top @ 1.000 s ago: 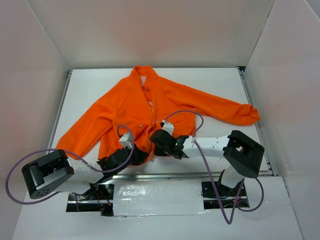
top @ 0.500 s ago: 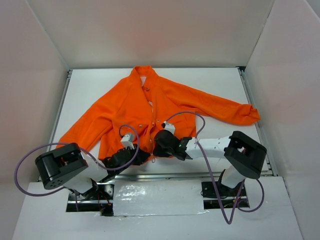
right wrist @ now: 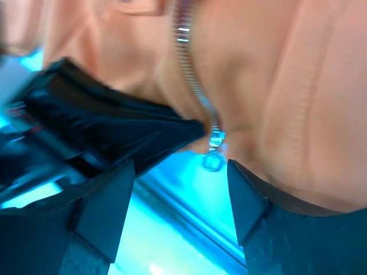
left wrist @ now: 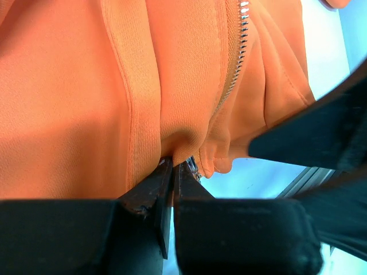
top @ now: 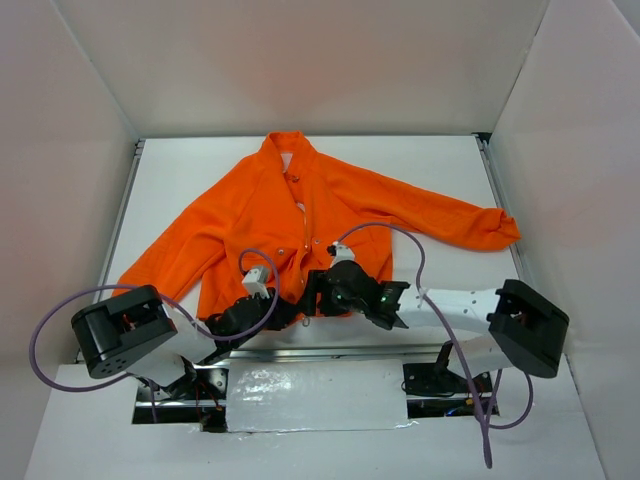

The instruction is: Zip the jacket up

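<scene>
Bright, even; R wrist view blurred

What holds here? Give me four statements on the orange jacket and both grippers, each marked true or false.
1. The left gripper pinches the bottom hem of the bright orange fleece jacket beside its zipper. True.
2. The right gripper is clamped on the metal zipper pull. False: its jaws stand open, the pull loose between them.
3. The jacket's collar points towards the arm bases. False: it lies at the far side.
4. The zipper pull sits at the jacket's bottom end. True.
</scene>
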